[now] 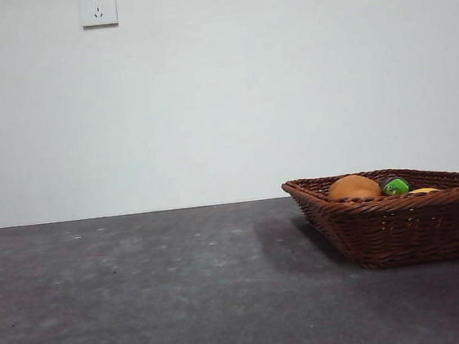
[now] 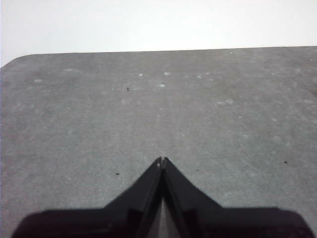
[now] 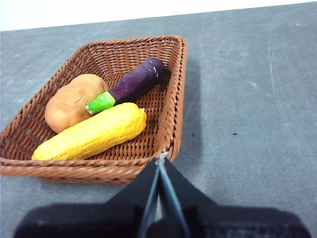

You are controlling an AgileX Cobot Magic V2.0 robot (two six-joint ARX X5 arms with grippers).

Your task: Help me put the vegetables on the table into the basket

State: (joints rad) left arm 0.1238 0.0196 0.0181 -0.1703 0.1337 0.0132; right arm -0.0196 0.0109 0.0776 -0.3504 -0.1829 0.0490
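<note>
Brown wicker basket (image 3: 163, 99) already holds corn (image 3: 94, 133), potato (image 3: 72, 101) and eggplant (image 3: 133, 82). Both hands, left hand (image 2: 162, 159) and right hand (image 3: 161, 157), are pressed together and empty. The right hand hangs just beside the basket's rim, so a careless retreat could snag it.

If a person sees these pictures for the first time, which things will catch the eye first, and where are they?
The brown wicker basket stands out first, at the right side of the dark grey table in the front view. Inside it lie the yellow corn cob, the brown potato and the purple eggplant with its bright green stem end. The right gripper is just outside the basket's rim, jaws shut and empty, and the left gripper is shut over bare table.
</note>
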